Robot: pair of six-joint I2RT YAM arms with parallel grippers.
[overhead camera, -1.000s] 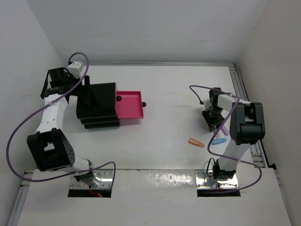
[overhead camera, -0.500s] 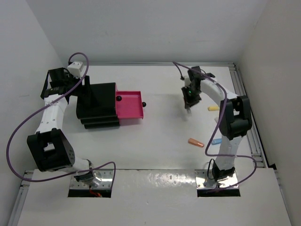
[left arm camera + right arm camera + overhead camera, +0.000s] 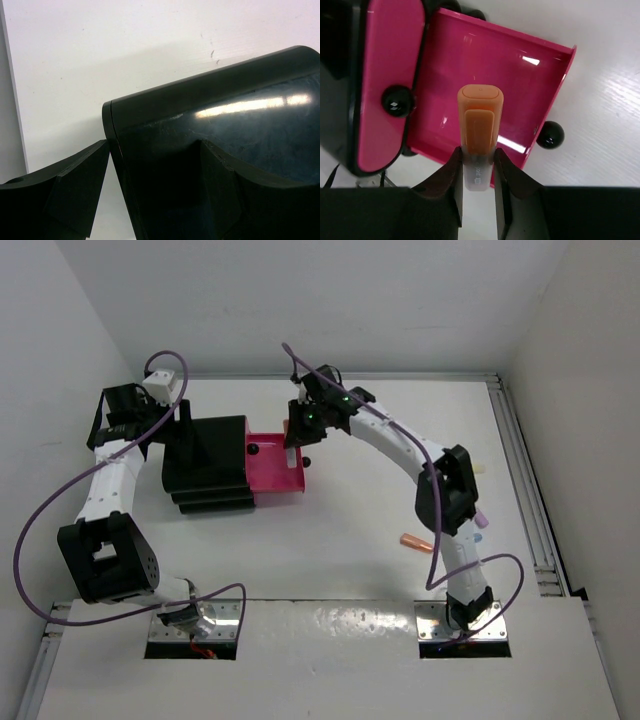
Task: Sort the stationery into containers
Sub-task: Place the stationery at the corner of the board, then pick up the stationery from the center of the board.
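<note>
My right gripper (image 3: 479,161) is shut on a stubby orange highlighter (image 3: 480,122) with a clear barrel, held over the open pink drawer (image 3: 515,70). From above, that gripper (image 3: 293,447) hangs at the drawer's far right corner (image 3: 272,476). The drawer sticks out of the black stepped box (image 3: 205,465). A shut pink drawer front (image 3: 390,55) with a black knob (image 3: 397,100) sits above it. My left gripper (image 3: 186,438) stands open at the box's far left, one finger (image 3: 75,190) outside the box's edge (image 3: 112,125), the other in front of its glossy face.
An orange highlighter (image 3: 414,542) lies on the table near the right arm. A pale yellow one (image 3: 482,469) and a pink one (image 3: 478,514) lie by the right rail. The open drawer's black knob (image 3: 550,134) juts toward the table's middle. White walls close in on three sides.
My right arm swung from the table's right side leftward to above the open drawer, its jaws closing on the orange highlighter along the way. The left arm and the box stayed put.
</note>
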